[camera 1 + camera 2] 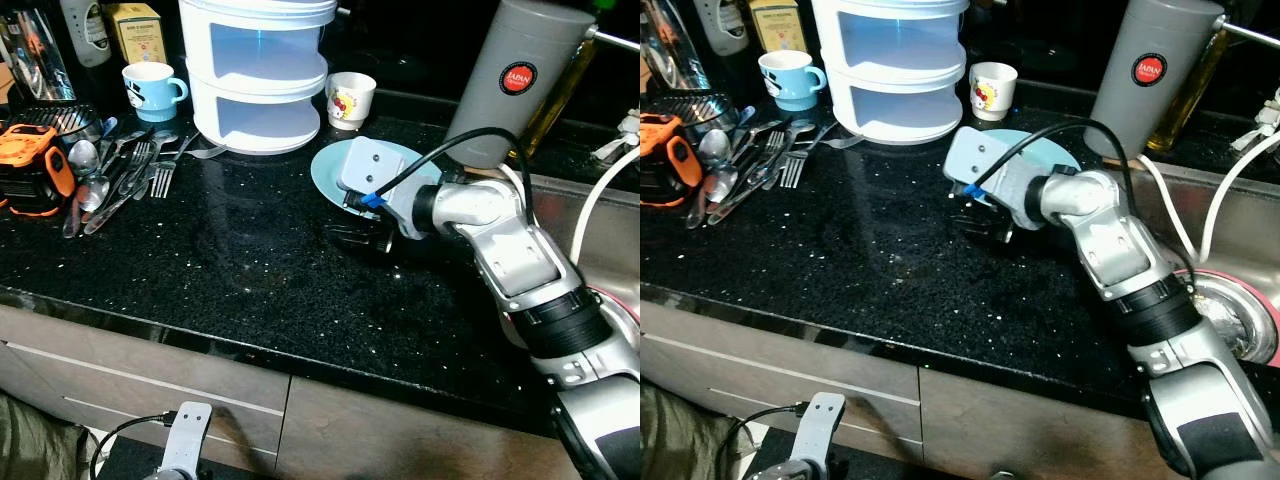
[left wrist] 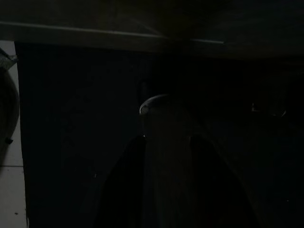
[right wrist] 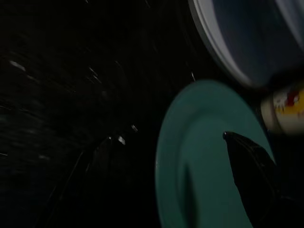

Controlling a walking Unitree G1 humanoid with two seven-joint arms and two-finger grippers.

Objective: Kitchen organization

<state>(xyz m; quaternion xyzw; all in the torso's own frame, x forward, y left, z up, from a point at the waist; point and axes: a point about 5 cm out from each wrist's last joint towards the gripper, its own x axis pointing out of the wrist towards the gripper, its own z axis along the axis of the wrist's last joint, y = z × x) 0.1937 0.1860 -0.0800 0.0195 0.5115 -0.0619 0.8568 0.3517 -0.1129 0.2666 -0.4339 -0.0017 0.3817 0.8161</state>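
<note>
Reaching low over the black surface (image 1: 230,250), the right claw (image 3: 175,156) straddles the teal plate (image 3: 199,156) rim, parted, gripping nothing; it should seat one finger under the edge before closing.

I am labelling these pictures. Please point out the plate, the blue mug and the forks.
plate (image 3: 199,156): right wrist view, on its green inner face.
blue mug (image 1: 148,90): left eye view, on its side wall.
forks (image 1: 160,172): left eye view, on the tines.
</note>
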